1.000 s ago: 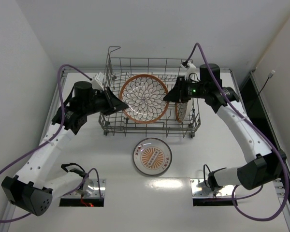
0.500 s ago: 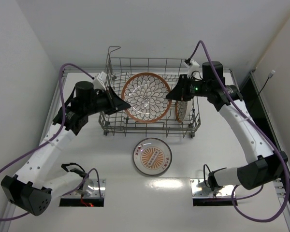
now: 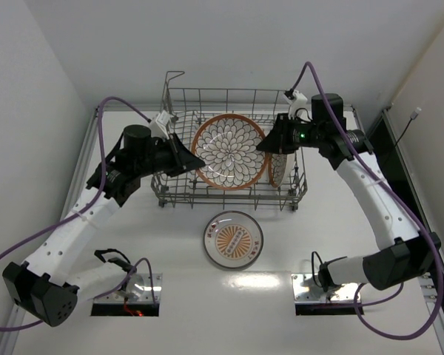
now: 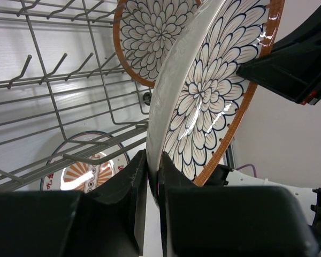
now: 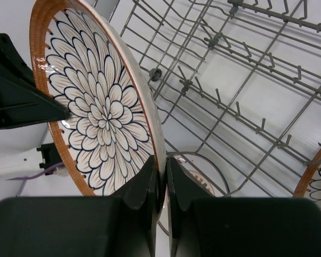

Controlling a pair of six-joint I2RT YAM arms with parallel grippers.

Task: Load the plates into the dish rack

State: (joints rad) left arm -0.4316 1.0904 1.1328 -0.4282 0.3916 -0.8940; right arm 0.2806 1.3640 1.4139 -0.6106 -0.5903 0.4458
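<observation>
The left pincer (image 3: 195,160) and right pincer (image 3: 260,147) each clamp opposite rims of one floral plate (image 3: 229,151) over the dish rack (image 3: 176,189).

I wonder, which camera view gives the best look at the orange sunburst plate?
The top external view: the sunburst plate lies whole on the table. The left wrist view shows part of it through the dish rack; the right wrist view, only a sliver.

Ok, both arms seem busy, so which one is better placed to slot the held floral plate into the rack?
Probably right: left claw and right claw both clamp the held plate, but the right one hangs beside the racked plate.
</observation>
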